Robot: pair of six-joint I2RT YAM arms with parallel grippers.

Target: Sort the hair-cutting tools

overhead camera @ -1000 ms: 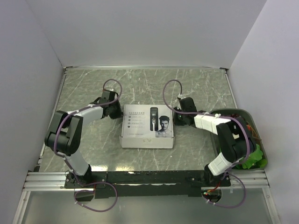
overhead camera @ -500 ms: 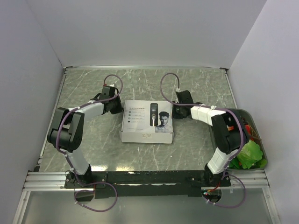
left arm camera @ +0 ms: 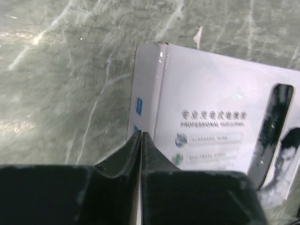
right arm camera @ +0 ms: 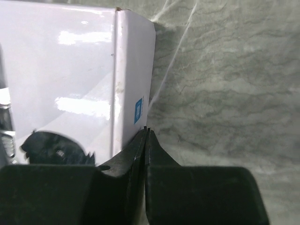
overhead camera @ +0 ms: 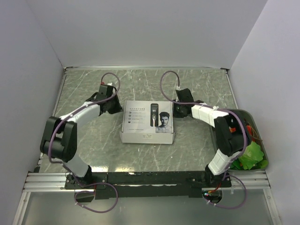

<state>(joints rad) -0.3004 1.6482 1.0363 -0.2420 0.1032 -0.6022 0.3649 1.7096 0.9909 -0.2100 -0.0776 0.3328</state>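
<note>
white cardboard box with printed man's face [overhead camera: 147, 123]: lid shut, hair-cutting tools unseen, presumably inside. left gripper [left arm camera: 141, 134] at 9 o'clock, right gripper [right arm camera: 146, 131] at 3 o'clock, both closed on nothing, lifting away from its sides.

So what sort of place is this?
Probably a robot test bench: a left arm and right arm bolted to a marbled table, plain white walls around it, one white clipper box between them.

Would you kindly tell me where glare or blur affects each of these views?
Top external: even light, sharp, soft shadows beside the white printed cardboard box. Left wrist: box lettering slightly blurred, the black left end effector soft up close. Right wrist: bright glare patches on the box's glossy top.
</note>
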